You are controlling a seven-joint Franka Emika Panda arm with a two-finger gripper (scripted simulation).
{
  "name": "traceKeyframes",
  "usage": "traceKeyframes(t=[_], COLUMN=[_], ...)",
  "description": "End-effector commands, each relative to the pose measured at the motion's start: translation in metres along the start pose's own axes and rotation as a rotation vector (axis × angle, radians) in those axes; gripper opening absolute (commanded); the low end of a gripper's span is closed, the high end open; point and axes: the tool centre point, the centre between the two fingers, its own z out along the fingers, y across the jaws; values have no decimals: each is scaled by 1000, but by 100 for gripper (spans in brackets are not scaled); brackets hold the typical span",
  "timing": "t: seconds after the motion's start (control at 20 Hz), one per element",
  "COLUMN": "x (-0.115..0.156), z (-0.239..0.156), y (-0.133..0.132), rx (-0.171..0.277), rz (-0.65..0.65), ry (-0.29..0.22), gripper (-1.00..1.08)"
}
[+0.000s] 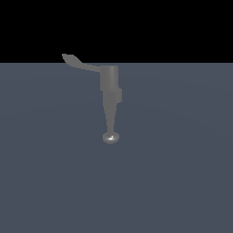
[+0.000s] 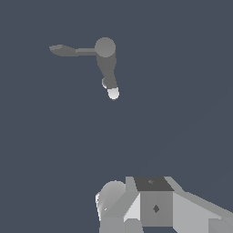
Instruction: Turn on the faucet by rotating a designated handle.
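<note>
Exterior view: faucet (image 1: 109, 86) alone on counter (image 1: 182, 173), handle (image 1: 78, 63) sticking sideways off its body, untouched. Pincer (image 2: 136, 214) well apart from faucet; spread or pressed together, can't tell.

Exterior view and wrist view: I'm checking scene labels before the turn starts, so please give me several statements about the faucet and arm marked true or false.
1. The thin flat grey lever handle projects toward the exterior view's left from the matte grey cylindrical faucet. True.
2. The tapering spout ends in a shiny rounded knob. True.
3. The end effector is clamped on the handle. False: the exterior view shows no arm near the faucet, and in the wrist view the faucet lies apart from the robot parts at the picture's edge.
4. Two lever arms stick out of the faucet body. False: only one lever shows.
5. The handle's tip flares upward. True.
</note>
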Motion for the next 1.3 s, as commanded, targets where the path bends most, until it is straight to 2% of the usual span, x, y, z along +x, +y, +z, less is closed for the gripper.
traceKeyframes(t=[0.0,0.15,0.45,0.85,1.25], x=[0,1,2,5,23], z=[0,-1,-7,-6,0], y=[0,0,-2,-2,-7], rx=[0,9,55,58,80], rz=[0,3,9,19,91], ry=[0,2,15,14,6], gripper=[-100,-100,-100,-100,-100])
